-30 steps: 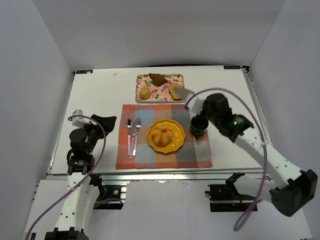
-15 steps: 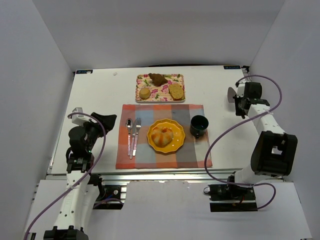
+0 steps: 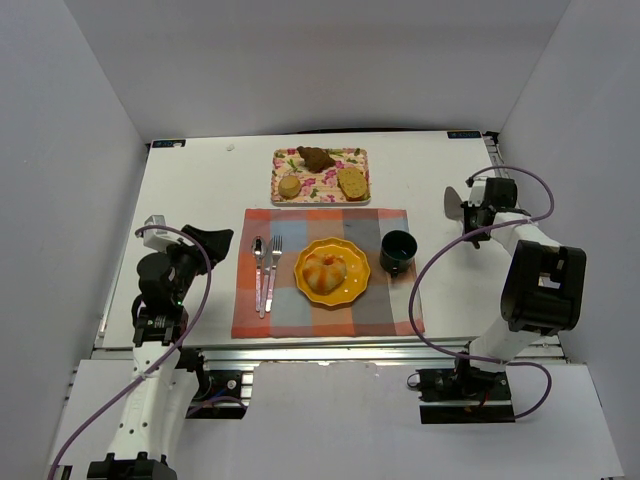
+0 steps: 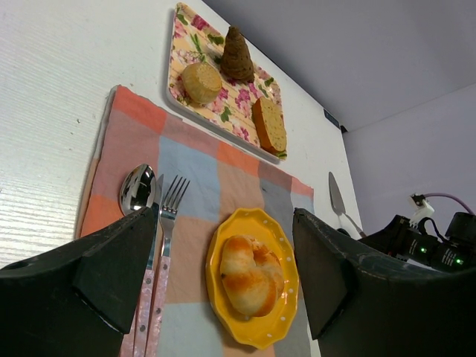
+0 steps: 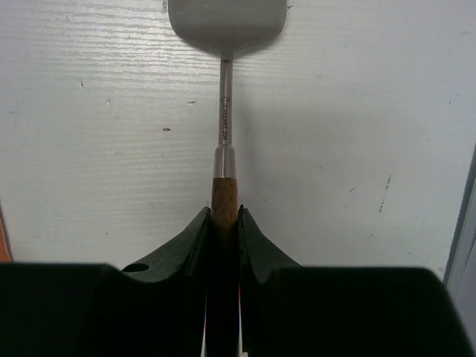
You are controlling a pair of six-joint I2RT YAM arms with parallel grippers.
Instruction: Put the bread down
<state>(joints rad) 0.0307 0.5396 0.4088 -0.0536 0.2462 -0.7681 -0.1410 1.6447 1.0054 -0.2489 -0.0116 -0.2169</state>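
Right end effector (image 5: 224, 223) is clenching the wooden handle of a spatula (image 5: 224, 162) at the desk's (image 3: 200, 190) 3 o'clock side. Left end effector (image 3: 205, 240) is hanging released at 9 o'clock. The bread (image 3: 326, 268) is sitting on the yellow plate (image 3: 356, 287), at 9 o'clock from the dark cup (image 3: 398, 250).

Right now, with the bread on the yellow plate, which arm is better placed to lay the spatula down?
Right. The right gripper is shut on the spatula by its wooden handle, over the table right of the mug. The left gripper is open and empty, left of the placemat.
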